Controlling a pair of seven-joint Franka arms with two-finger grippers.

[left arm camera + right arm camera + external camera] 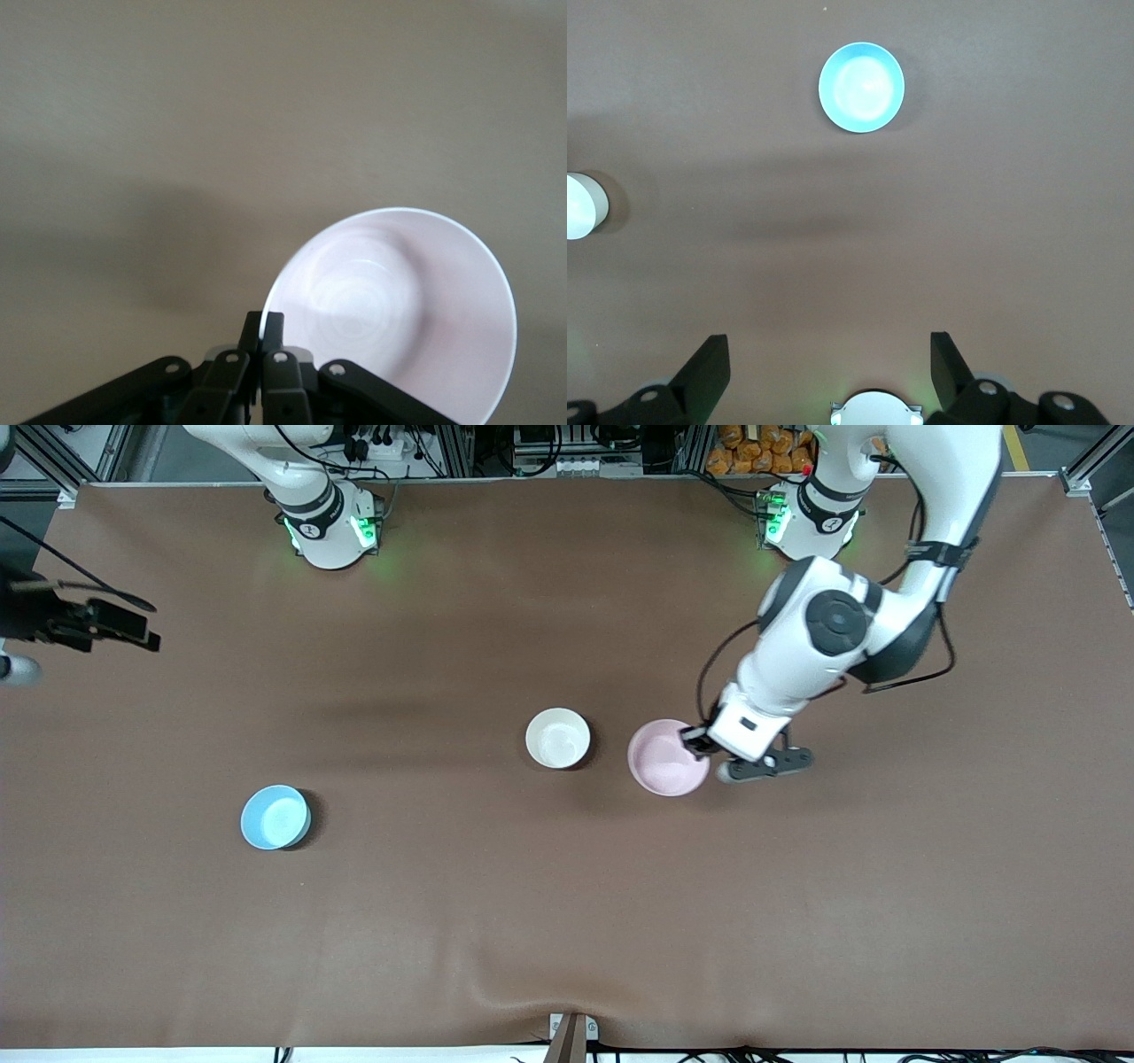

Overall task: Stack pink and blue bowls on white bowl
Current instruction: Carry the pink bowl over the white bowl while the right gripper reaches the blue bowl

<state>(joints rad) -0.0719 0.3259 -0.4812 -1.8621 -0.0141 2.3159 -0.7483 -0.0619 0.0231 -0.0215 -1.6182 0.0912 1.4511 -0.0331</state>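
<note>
**3 bowls, 1 already pinched at the rim**

We see the left gripper (699,746) pressed together on the rim of the pink bowl (666,759), which is held in the air, toward the left arm's end of the tabletop (567,921). The blue bowl (275,817) lies well apart, nearer the front camera. The right gripper (829,367) moves high over the table, fingers spread. We judge these bowls light, stiff and glossy, so slippery; a thin rim pinch can tilt.
</note>
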